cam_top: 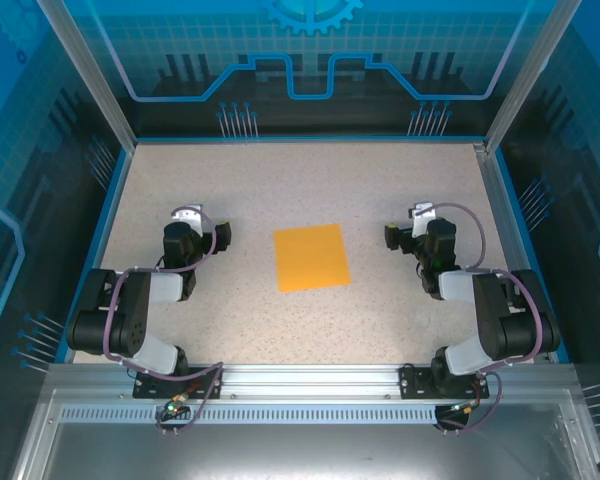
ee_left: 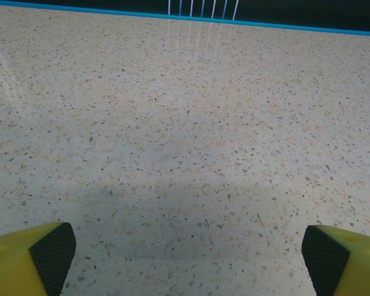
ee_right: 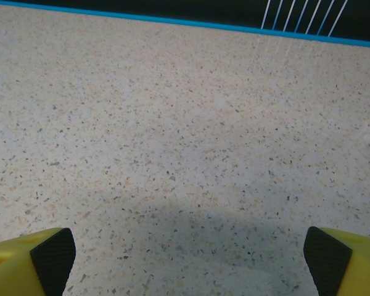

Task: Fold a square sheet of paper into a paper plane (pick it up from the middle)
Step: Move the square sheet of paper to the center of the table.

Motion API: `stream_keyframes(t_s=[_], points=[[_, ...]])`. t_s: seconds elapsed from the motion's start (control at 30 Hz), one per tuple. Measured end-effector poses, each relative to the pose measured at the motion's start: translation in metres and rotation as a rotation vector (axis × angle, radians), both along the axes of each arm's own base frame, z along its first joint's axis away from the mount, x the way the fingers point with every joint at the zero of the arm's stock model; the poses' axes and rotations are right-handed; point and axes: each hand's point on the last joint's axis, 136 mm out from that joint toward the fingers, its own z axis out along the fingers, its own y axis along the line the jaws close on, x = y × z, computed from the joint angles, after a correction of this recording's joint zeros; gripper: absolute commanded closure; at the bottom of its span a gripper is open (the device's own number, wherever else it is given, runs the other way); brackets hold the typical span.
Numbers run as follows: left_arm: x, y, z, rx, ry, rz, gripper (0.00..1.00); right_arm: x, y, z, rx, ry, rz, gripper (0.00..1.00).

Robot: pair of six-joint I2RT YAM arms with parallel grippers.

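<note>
**Both grippers wide, sheet flat between them**

Nearest: the metal rail (cam_top: 310, 378) at the table's near edge carries both arm bases. My left arm (cam_top: 115, 315) and right arm (cam_top: 500, 320) are folded back at the elbows, and purple cables (cam_top: 470, 215) loop along them.

Left gripper (cam_top: 195, 222): jaws spread wide and holding nothing. In the left wrist view, the gripper (ee_left: 188, 254) shows yellow fingers with black textured pads (ee_left: 52, 254) at the two lower corners. Between them is speckled table (ee_left: 185, 123) and a soft shadow.

Right gripper (cam_top: 422, 228): also spread wide and holding nothing. The right wrist view gives the same picture of the gripper (ee_right: 190, 258), with pads (ee_right: 52, 256) in the two lower corners and shadowed table (ee_right: 185, 111) between them.

Sheet (cam_top: 311, 257): bright orange, lying flat and unfolded on the table (cam_top: 280, 180), turned slightly off square. It sits between the two grippers near the middle of the table, well apart from each. Only speckled surface lies between the sheet and either gripper.

Farther out: more speckled table, then a blue rim (cam_top: 300, 138) along the far edge. The rim runs across the top of both wrist views, with thin white pins (ee_left: 203, 8) (ee_right: 302, 15) standing behind it. Beyond that is a dark back wall (cam_top: 300, 60) with a blue line pattern. Clear side panels (cam_top: 90, 90) on metal posts close in left and right.
</note>
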Motion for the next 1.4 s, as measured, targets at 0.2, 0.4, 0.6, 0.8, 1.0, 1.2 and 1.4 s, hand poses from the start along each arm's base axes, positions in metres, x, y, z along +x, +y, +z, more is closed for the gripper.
stream_keyframes(t_s=[0.2,0.4,0.6,0.8,1.0,1.2,1.4], points=[[-0.001,0.003,0.019,-0.003,0.032,0.02,0.01,0.007,-0.004,0.039,-0.017,0.002,-0.051,0.01],[-0.004,0.004,0.078,-0.11,-0.019,0.076,0.01,0.028,0.009,0.11,0.177,0.064,-0.137,0.01],[-0.009,0.005,0.126,-0.223,0.0,0.131,0.02,0.033,0.062,0.112,0.255,0.241,-0.118,0.01],[-0.002,-0.011,0.159,-0.307,0.09,0.098,0.02,0.009,0.161,0.046,0.12,0.515,0.048,0.01],[-0.012,-0.017,0.14,-0.332,0.206,0.095,0.01,-0.013,0.227,0.004,-0.024,0.655,0.12,0.01],[-0.019,-0.017,0.131,-0.334,0.252,0.106,0.02,-0.029,0.265,-0.021,-0.1,0.731,0.155,0.01],[-0.022,-0.017,0.126,-0.332,0.273,0.11,0.01,-0.033,0.271,-0.049,-0.108,0.814,0.122,0.01]])
